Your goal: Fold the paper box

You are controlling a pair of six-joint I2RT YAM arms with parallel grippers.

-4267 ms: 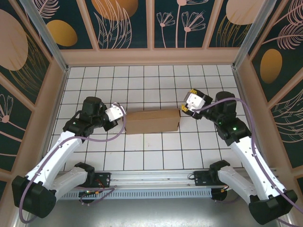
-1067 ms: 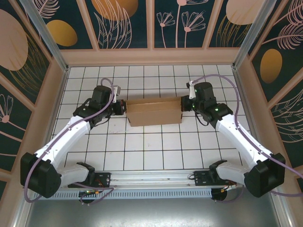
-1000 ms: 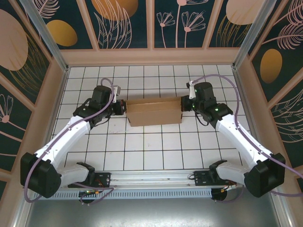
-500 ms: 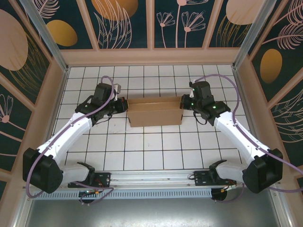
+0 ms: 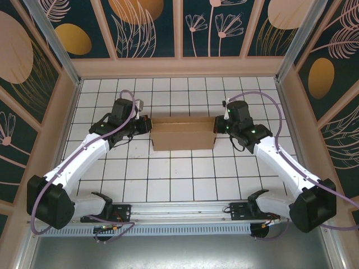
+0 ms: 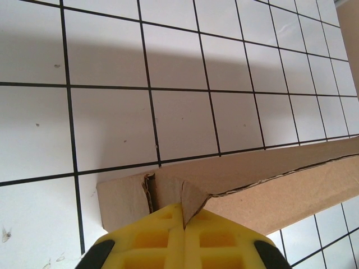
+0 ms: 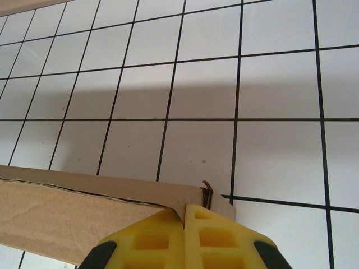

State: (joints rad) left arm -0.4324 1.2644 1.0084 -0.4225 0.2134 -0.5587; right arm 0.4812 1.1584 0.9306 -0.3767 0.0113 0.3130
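Tiled table (image 5: pixel 174 175), paper box (image 5: pixel 183 135) farther back

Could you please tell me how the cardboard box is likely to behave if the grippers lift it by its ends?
The paper box looks like thin corrugated cardboard, so probably light for its size. Pinched at its ends by the left gripper and right gripper, its long middle may sag or twist.

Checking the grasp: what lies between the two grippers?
The brown corrugated cardboard box spans from the left gripper to the right gripper, per the top view.
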